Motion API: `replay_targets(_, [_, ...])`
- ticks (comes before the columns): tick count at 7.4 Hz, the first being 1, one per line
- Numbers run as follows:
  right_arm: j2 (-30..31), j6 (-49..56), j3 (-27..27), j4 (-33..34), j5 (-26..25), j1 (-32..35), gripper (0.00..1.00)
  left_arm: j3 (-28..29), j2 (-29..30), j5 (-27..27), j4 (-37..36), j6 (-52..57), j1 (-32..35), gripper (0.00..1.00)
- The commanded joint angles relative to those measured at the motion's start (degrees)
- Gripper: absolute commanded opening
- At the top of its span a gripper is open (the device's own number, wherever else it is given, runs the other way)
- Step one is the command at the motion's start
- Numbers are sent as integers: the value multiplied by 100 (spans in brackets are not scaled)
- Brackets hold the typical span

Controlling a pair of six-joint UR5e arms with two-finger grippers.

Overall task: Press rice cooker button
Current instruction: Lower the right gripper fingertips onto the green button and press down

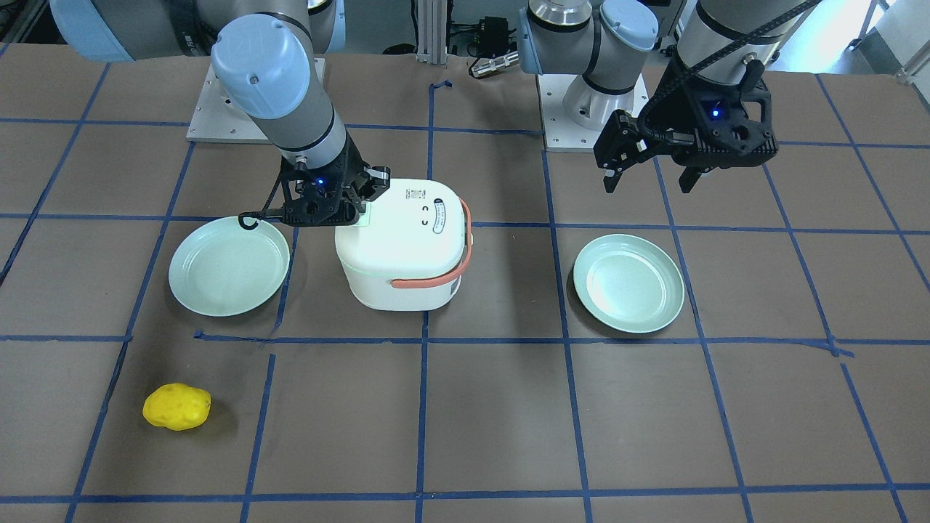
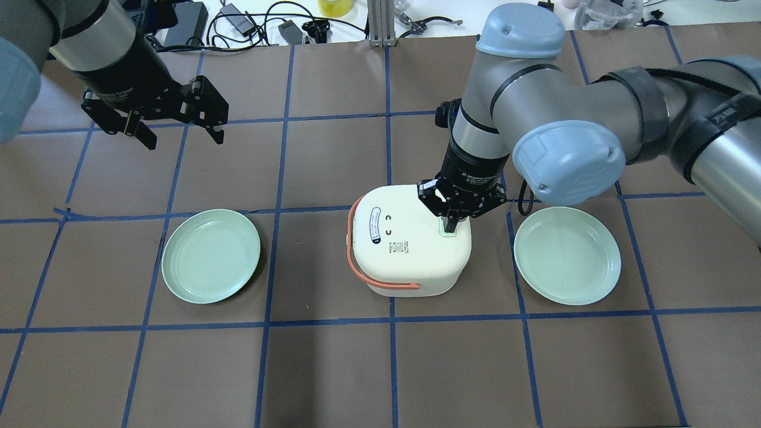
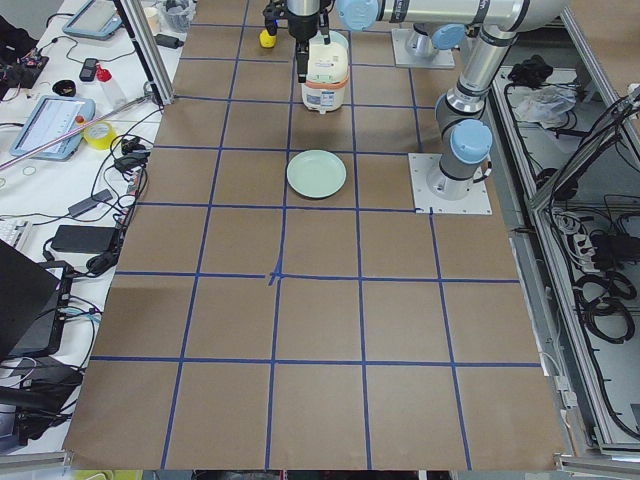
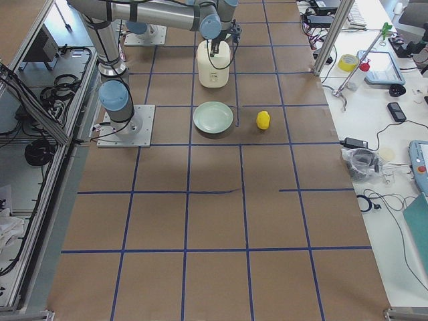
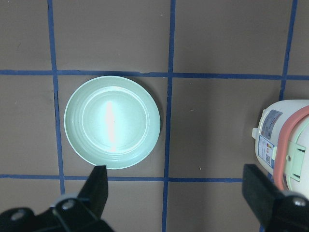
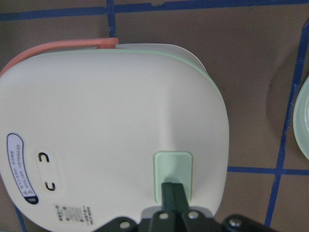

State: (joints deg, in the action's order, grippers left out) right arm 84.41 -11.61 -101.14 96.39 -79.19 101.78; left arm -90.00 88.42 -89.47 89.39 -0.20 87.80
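A white rice cooker (image 2: 410,249) with an orange handle stands mid-table; it also shows in the front view (image 1: 399,243) and the right wrist view (image 6: 111,130). Its pale green button (image 6: 172,171) sits on the lid's edge. My right gripper (image 6: 174,191) is shut, its fingertips touching down on the button; it also shows from overhead (image 2: 450,224) and in the front view (image 1: 361,211). My left gripper (image 2: 178,134) is open and empty, hovering well off to the left above the table, also in the front view (image 1: 649,178).
Two pale green plates lie either side of the cooker (image 2: 211,255) (image 2: 566,254). A yellow lumpy object (image 1: 176,407) lies near the operators' side. Blue tape lines grid the brown table. Cables and tools lie along the far edge.
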Motion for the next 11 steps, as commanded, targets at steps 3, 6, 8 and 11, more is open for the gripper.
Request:
replay_targets(3, [-3, 1, -20, -15, 0, 0, 0, 0, 0, 0, 0, 2, 0, 100])
replay_targets(6, [-38, -7, -108, 3, 0, 0, 0, 0, 0, 0, 0, -7, 0, 100])
replay_targets(8, [14, -226, 23, 12, 0, 0, 0, 0, 0, 0, 0, 2, 0, 100])
replay_targets(11, [110, -1373, 847, -172, -166, 0, 0, 0, 0, 0, 0, 2, 0, 100])
